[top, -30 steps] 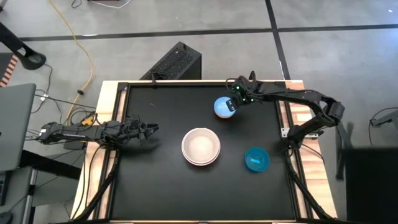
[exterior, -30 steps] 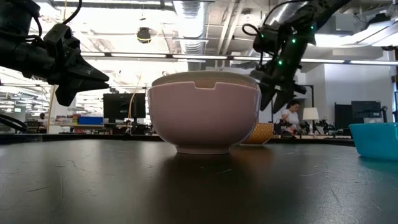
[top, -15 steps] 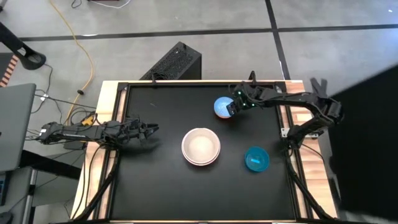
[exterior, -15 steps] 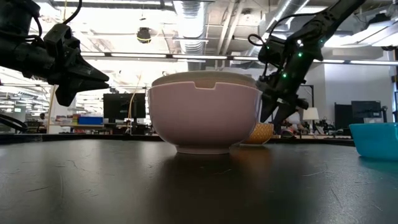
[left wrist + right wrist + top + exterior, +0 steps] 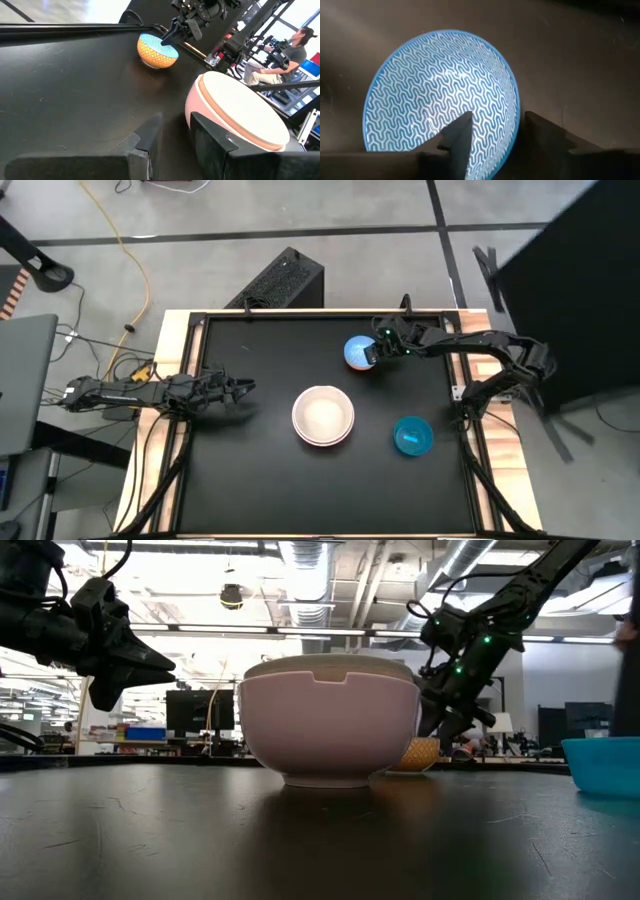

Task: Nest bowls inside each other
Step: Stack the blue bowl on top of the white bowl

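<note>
1. One rim between two fingers: right gripper [image 5: 497,122] astride the edge of the small light blue bowl [image 5: 440,90], one finger inside over the zigzag lining, the other outside above the dark table [image 5: 250,480].
2. Parted enough to clear the rim on both sides, with no pinch visible yet and the bowl flat on its foot.
3. Upright and mouth-up near the table's rear edge on the right arm's side, orange-patterned outside, well apart from the other bowls.
4. Rim directly between the fingertips, bowl centre just beyond them toward the table's middle. Likely only a squeeze and a lift left before any carrying.
5. Round, so no long axis to line up. Matters only that the fingers cross the rim squarely, as appears the case.
6. Mid-table, toward the left arm's side of the gripper: stack of large bowls [image 5: 323,416], pale inner bowl in a pink outer one. Probable destination.
7. Alone near the right side, forward of the stack: small bright cyan-blue bowl [image 5: 412,436], untouched.
8. At the left edge, well apart from every bowl: left gripper [image 5: 246,387], fingers a narrow gap apart, holding nothing. Plainly the farther arm.
</note>
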`<move>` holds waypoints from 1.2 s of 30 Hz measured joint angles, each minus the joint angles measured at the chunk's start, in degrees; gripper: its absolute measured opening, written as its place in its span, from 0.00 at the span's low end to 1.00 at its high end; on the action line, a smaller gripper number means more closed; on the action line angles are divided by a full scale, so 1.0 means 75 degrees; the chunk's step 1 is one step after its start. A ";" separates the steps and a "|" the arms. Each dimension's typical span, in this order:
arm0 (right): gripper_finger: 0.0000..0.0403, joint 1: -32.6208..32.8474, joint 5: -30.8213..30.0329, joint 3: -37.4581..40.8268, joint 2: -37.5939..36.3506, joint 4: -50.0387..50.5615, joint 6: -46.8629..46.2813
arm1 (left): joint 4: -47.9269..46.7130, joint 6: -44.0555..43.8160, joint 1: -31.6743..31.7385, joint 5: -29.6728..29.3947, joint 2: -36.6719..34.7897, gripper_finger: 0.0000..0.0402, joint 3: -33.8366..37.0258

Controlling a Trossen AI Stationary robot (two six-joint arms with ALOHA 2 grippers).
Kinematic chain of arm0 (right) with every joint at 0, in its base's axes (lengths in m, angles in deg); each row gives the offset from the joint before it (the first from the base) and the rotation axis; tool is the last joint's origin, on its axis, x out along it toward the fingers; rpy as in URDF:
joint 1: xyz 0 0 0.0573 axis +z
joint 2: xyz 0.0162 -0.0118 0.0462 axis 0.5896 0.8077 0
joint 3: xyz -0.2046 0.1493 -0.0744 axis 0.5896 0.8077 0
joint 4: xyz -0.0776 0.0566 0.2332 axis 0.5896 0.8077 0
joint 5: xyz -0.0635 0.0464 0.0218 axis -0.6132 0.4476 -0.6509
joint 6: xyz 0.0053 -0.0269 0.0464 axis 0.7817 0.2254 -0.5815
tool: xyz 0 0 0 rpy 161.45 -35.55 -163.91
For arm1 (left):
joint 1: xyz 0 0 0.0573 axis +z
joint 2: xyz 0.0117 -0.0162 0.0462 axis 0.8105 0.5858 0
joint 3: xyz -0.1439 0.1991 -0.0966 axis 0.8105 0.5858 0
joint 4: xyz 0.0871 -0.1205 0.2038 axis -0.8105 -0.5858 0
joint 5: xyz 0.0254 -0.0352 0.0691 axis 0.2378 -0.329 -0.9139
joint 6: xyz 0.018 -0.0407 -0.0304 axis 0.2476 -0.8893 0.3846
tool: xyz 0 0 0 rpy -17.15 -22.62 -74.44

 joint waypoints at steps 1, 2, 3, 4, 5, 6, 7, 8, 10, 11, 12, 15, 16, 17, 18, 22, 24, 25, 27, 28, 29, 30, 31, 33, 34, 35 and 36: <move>0.42 -0.0010 0.0004 0.0000 0.0000 0.0072 -0.0047 | 0.0000 -0.0002 -0.0001 0.0000 0.0000 0.22 0.0001; 0.38 -0.0029 0.0003 0.0000 0.0000 0.0143 -0.0079 | 0.0000 -0.0005 0.0000 0.0000 0.0001 0.22 0.0001; 0.33 -0.0045 0.0003 0.0000 0.0000 0.0218 -0.0114 | 0.0000 -0.0005 -0.0002 0.0000 0.0000 0.22 0.0000; 0.28 -0.0045 0.0003 0.0000 0.0000 0.0287 -0.0158 | 0.0000 -0.0005 0.0001 0.0000 0.0000 0.22 0.0000; 0.22 -0.0051 0.0000 0.0000 0.0000 0.0318 -0.0190 | 0.0000 -0.0005 -0.0002 0.0000 0.0000 0.22 0.0000; 0.17 -0.0061 -0.0007 0.0000 0.0000 0.0321 -0.0196 | 0.0000 -0.0005 -0.0002 0.0000 0.0000 0.22 0.0000; 0.12 -0.0081 -0.0009 0.0000 0.0000 0.0314 -0.0201 | 0.0000 -0.0005 0.0001 0.0000 0.0000 0.22 0.0000; 0.07 -0.0098 0.0004 0.0000 0.0002 0.0311 -0.0183 | 0.0000 -0.0005 -0.0002 0.0000 0.0000 0.22 0.0002; 0.03 -0.0098 0.0009 0.0003 0.0003 0.0293 -0.0190 | 0.0000 -0.0005 -0.0001 0.0000 0.0000 0.22 0.0000; 0.03 -0.0103 0.0006 0.0003 0.0003 0.0229 -0.0192 | 0.0000 -0.0005 -0.0001 0.0000 0.0000 0.22 0.0001; 0.03 -0.0125 0.0006 0.0006 0.0006 0.0173 -0.0195 | 0.0000 -0.0005 -0.0002 0.0000 0.0000 0.22 0.0003; 0.03 -0.0231 0.0011 -0.0105 0.0006 0.0149 -0.0192 | 0.0000 -0.0005 -0.0002 0.0000 0.0000 0.22 0.0002; 0.02 -0.0279 0.0001 -0.0194 0.0003 0.0144 -0.0192 | 0.0000 -0.0021 0.0000 0.0003 0.0000 0.22 0.0000; 0.01 -0.0313 -0.0001 -0.0321 0.0001 0.0141 -0.0192 | 0.0000 -0.0072 0.0000 0.0003 0.0000 0.22 0.0002; 0.01 -0.0348 0.0019 -0.0471 -0.0004 0.0139 -0.0192 | 0.0000 -0.0117 -0.0001 0.0003 0.0001 0.22 0.0001; 0.01 -0.0294 0.0680 -0.1230 -0.0012 0.0125 -0.0192 | 0.0000 -0.0136 -0.0001 0.0003 0.0000 0.22 0.0001; 0.01 -0.0050 0.0843 -0.1642 -0.0017 0.0109 -0.0192 | 0.0000 -0.0142 0.0001 0.0003 0.0000 0.22 0.0003; 0.01 0.0117 0.0900 -0.1845 -0.0020 0.0114 -0.0192 | 0.0000 -0.0132 -0.0001 0.0004 0.0001 0.22 0.0000; 0.00 0.0524 0.0942 -0.2272 -0.0023 0.0242 -0.0161 | 0.0000 -0.0103 -0.0001 0.0003 0.0000 0.22 0.0000; 0.00 0.0762 0.0950 -0.2477 -0.0022 0.0348 -0.0123 | 0.0000 -0.0088 0.0000 0.0003 0.0000 0.22 0.0000; 0.00 0.1029 0.0959 -0.2664 -0.0017 0.0430 -0.0067 | 0.0000 -0.0060 0.0001 0.0003 0.0000 0.22 0.0002; 0.00 0.1295 0.0967 -0.2826 -0.0017 0.0470 -0.0026 | 0.0000 -0.0025 0.0001 0.0003 0.0000 0.22 0.0001; 0.00 0.1573 0.0972 -0.2978 -0.0016 0.0486 -0.0014 | 0.0000 0.0014 -0.0002 0.0003 0.0000 0.22 0.0002; 0.00 0.2181 0.0913 -0.3211 -0.0015 0.0490 -0.0008 | 0.0000 0.0021 0.0001 0.0003 0.0000 0.22 0.0000; 0.00 0.2490 0.0821 -0.3312 -0.0015 0.0505 -0.0002 | 0.0000 0.0021 -0.0002 0.0003 0.0003 0.22 0.0003; 0.00 0.2784 0.0724 -0.3379 -0.0015 0.0497 0.0015 | 0.0000 0.0021 -0.0002 0.0003 0.0000 0.22 0.0003; 0.00 0.3085 0.0640 -0.3443 -0.0013 0.0498 0.0018 | 0.0000 0.0021 0.0001 0.0003 0.0000 0.22 0.0003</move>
